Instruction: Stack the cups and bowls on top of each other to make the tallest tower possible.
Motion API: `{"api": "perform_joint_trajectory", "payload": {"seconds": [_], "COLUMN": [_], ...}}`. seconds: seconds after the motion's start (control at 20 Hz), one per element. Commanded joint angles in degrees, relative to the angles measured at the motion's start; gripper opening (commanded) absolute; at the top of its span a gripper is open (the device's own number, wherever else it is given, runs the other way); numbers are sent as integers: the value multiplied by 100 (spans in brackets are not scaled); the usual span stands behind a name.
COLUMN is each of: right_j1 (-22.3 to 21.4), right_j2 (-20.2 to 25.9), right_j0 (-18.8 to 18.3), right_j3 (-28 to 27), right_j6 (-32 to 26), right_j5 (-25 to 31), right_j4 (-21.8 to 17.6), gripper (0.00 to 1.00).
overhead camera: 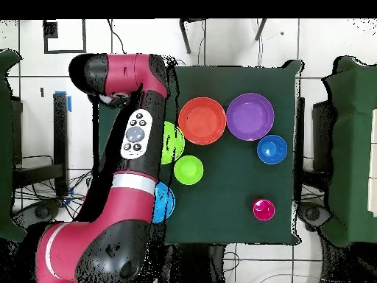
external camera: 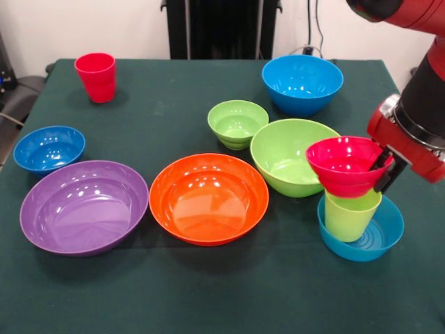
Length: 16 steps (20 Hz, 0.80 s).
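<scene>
While my claw (external camera: 384,165) stays out of the count, its fingers pinch the rim of the red bowl (external camera: 345,164), which is held just above the lime-green cup (external camera: 350,215) inside the teal-blue bowl (external camera: 379,240). Two tiers are up. Remaining: the red cup (external camera: 96,76), well apart at the far corner, and the small dark-blue bowl (external camera: 49,147).

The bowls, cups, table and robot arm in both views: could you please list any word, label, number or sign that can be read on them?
None can be read.
The red bowl, green cup, red cup and other bowls are plain plastic, without print.
The green table cloth carries no marking.
The button panel on the arm has round buttons; any symbols there are too small to read.
</scene>
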Motion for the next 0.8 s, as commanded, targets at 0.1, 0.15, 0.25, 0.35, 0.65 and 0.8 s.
{"api": "perform_joint_trajectory", "payload": {"seconds": [0.1,0.15,0.25,0.35,0.65,0.8], "right_j1": [149,152,169,201,188,210], "right_j2": [201,204,203,199,297,316], "right_j0": [-16,-17,-17,-8,-7,-13], "right_j3": [2,3,-25,-88,-81,-131], "right_j6": [1089,1075,1070,1085,1011,1002], "right_j5": [362,345,345,401,436,480], "right_j4": [29,40,64,93,206,273], "gripper": [0,0,0,0,0,0]}}
